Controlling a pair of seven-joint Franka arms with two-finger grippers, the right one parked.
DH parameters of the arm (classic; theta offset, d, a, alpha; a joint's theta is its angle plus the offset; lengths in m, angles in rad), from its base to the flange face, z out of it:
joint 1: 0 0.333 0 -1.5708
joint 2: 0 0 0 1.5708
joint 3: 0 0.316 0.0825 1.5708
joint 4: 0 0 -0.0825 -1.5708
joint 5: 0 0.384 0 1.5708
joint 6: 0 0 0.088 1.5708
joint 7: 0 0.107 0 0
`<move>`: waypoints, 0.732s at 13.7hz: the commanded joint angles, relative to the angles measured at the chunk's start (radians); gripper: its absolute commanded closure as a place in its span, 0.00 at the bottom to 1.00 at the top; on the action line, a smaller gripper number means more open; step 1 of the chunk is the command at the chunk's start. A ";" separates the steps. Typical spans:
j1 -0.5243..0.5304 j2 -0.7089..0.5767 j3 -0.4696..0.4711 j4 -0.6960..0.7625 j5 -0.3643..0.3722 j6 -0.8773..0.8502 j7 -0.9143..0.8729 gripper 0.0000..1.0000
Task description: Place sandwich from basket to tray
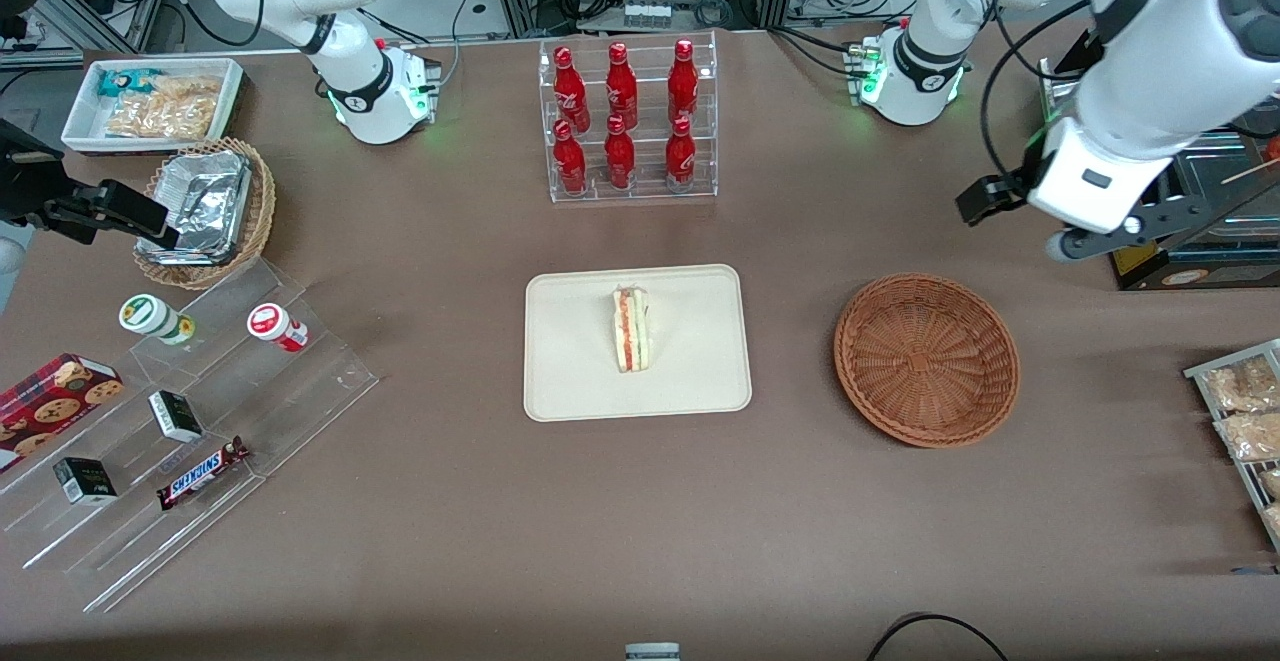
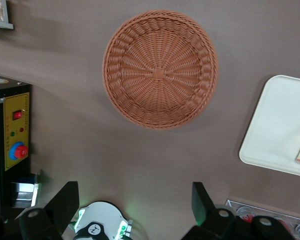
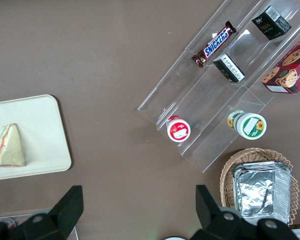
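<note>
Already the sandwich (image 1: 631,329) rests on the tray (image 1: 570,381), well apart from the pincer (image 2: 135,200), which hangs spread and unloaded above the vacant basket (image 2: 160,69). Little risk remains, unless a descending arm nudges that basket.

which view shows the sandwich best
The front view: the whole sandwich lies on the tray. The right wrist view shows its side; the left wrist view, with the open gripper, only catches a corner.

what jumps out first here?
The sandwich lying on the cream tray at mid-table, and the reddish-brown basket beside it holding nothing. The gripper hangs open above the table near the basket, holding nothing.
</note>
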 commanded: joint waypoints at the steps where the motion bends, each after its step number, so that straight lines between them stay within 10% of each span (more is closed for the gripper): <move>1: -0.012 -0.044 0.030 -0.021 -0.006 -0.015 0.023 0.00; 3: 0.097 -0.034 0.001 0.001 -0.015 -0.027 0.096 0.00; 10: 0.722 -0.034 -0.609 0.050 -0.033 -0.033 0.342 0.00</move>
